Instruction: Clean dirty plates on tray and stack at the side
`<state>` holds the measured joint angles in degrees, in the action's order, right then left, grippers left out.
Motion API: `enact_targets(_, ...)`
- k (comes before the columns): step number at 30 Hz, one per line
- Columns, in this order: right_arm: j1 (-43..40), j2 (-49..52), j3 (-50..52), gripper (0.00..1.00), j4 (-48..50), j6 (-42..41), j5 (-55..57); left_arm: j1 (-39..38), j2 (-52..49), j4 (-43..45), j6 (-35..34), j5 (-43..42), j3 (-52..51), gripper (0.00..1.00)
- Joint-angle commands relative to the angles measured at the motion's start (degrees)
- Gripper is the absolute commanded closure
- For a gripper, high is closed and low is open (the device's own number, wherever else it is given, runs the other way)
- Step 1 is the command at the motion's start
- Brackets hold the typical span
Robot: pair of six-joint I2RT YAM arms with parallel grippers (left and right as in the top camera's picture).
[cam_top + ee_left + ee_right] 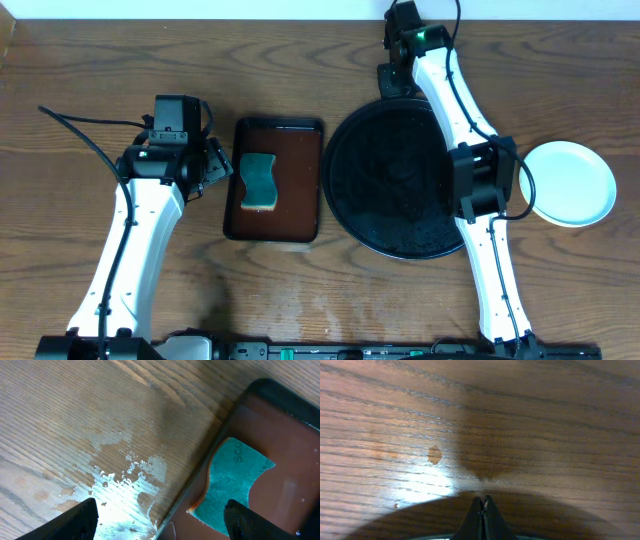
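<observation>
At the wash-up station, the work looks all but finished. The round black tray [375,185] carries no plates, only scattered specks on its floor. The plates [568,183] sit on the bare tabletop [600,285] off the tray's right side, just beside my right arm [478,180]. From above they read as a single pale disc, so I cannot tell how many are stacked there.

My left gripper [162,527] hangs spread wide and empty over the left edge of the small brown tray [300,140], where the green sponge [231,477] lies flat. A wet patch [125,487] shines on the wood beside that tray. My right gripper [484,517] is pinched closed on nothing, fingers pressed together, low over bare wood. A dark curve at the bottom of its view is probably the black tray's rim.

My judgement is that cleaning and stacking are done or nearly so, and the step in hand is clearing away. The next move calls for confirming that every plate is in the pile. After that both arms need only draw back, and the right one must take care not to sweep into the plates next to it.
</observation>
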<state>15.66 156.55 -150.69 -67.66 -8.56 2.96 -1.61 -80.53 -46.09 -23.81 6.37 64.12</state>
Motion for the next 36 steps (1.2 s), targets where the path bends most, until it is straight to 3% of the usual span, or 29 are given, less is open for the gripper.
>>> enact_targets(1, -0.35, -3.76, -0.39, 0.99, 0.09, -0.68, -0.42, 0.2, -0.44, -0.11, 0.11, 0.31, 0.83, 0.19)
enact_targets(11, -1.7, -3.58, 0.5, 0.99, 2.21, -3.82, 1.46, 0.2, -0.44, -0.11, 0.11, 0.31, 0.83, 0.18)
enact_targets(24, -1.86, -3.65, 0.42, 0.99, -3.67, -4.79, -1.01, 0.2, -0.44, -0.11, 0.11, 0.31, 0.83, 0.19)
enact_targets(36, -2.23, -3.65, 0.46, 0.99, 1.01, -5.16, 1.53, 0.2, -0.44, -0.11, 0.11, 0.31, 0.83, 0.18)
